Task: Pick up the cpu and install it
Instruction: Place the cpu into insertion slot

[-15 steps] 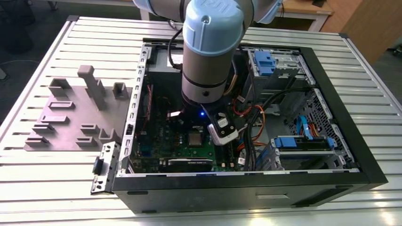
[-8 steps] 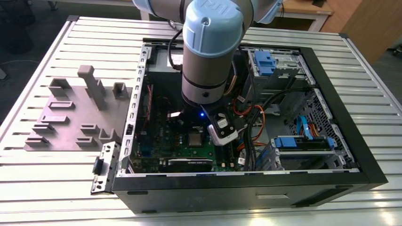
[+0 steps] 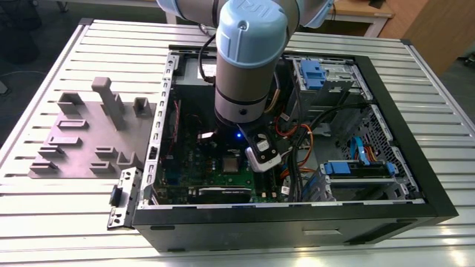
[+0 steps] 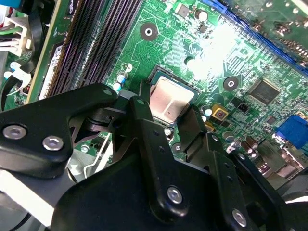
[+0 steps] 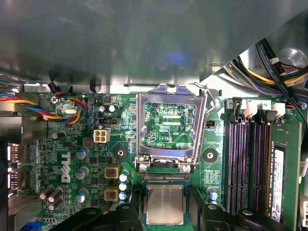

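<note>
Seating the cpu (image 5: 164, 204) squarely looks like the step in hand. It lies on the green motherboard (image 5: 125, 120), within the socket outline and just beside the hinge of the raised socket frame (image 5: 141, 127). The end effector (image 4: 168, 103) sits astride the chip, pinching it between the fingers. I cannot tell whether the chip is fully down in the socket.

To do this well, I would keep the chip flat, with its edges parallel to the socket walls. It should go down with a light, straight push and no sideways slide. The contacts beneath are probably delicate, and a tilted corner could bend them.

Around the work, the slatted bench (image 3: 67, 222) carries the open computer case (image 3: 260, 233). The arm (image 3: 248, 67) reaches down into the case from above. A grey tray (image 3: 82, 142) rests on the bench at the exterior view's left, well apart from the socket.

Inside the case, black cables (image 3: 319, 125) loop near the wrist and could snag it if it swings. The upright socket frame is the closest obstacle, leaving little room on that side. The memory slots (image 5: 245, 163) run along another side of the socket. Small capacitors (image 5: 123, 186) stand just beside the chip, within reach of a careless nudge.
</note>
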